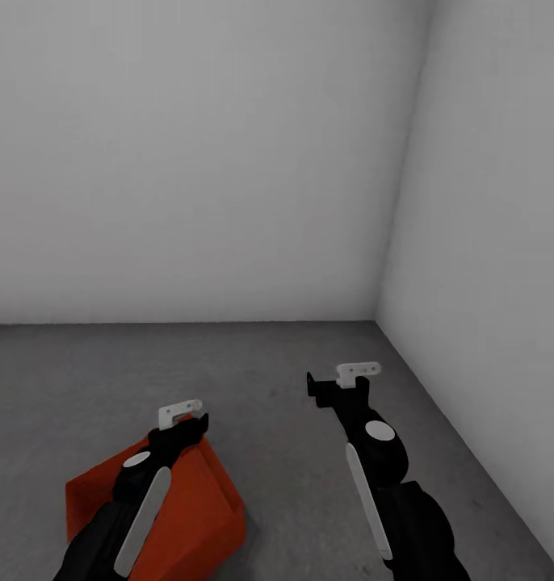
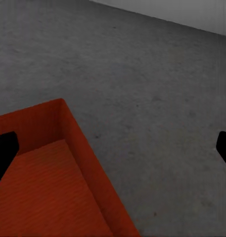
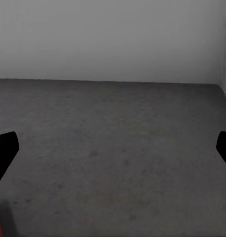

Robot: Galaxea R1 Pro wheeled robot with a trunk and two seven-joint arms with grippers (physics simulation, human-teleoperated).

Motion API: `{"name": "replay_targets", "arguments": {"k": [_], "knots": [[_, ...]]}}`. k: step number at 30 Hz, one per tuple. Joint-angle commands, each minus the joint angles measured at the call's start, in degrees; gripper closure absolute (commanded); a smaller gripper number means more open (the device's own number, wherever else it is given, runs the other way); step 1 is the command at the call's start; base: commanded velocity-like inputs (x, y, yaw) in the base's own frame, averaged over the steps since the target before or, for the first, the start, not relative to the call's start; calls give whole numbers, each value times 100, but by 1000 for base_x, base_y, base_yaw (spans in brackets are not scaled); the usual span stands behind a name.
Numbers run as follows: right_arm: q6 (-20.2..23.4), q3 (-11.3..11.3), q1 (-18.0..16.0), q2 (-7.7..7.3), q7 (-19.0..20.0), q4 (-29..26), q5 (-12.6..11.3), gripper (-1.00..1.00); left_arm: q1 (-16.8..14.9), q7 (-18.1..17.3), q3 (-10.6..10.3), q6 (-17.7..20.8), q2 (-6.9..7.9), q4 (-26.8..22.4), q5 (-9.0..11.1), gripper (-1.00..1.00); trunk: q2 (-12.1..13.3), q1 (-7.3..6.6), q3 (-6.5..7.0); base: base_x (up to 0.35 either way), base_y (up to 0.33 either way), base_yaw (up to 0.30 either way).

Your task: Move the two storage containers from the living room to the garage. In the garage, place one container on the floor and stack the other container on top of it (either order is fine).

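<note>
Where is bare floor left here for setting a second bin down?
Bare grey floor runs from the orange container to both white walls and under the right gripper. The only crowded patch is beneath the left gripper, over that container.

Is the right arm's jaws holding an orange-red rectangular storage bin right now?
No: in the right wrist view the right gripper has its jaws spread wide over bare grey concrete floor, nothing between them.
</note>
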Motion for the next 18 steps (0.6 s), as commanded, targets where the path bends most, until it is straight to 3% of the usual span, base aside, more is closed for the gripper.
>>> {"name": "replay_targets", "arguments": {"k": [1, 4, 18], "knots": [[0, 0, 0, 0, 0, 1, 0, -100, 0, 0, -2, 0, -1, 0, 3, -100, 2, -2, 25, 0, 0, -298], [0, 0, 0, 0, 0, 3, 0, -100, 0, 0, -5, 0, -2, 4, 2, -100, 10, -12, 97, 0, 0, -298], [9, 0, 0, 0, 0, 3, 0, -100, 0, 0, -6, 0, -2, 9, 6, -100, 572, -320, 376, 0, 0, -298]]}}
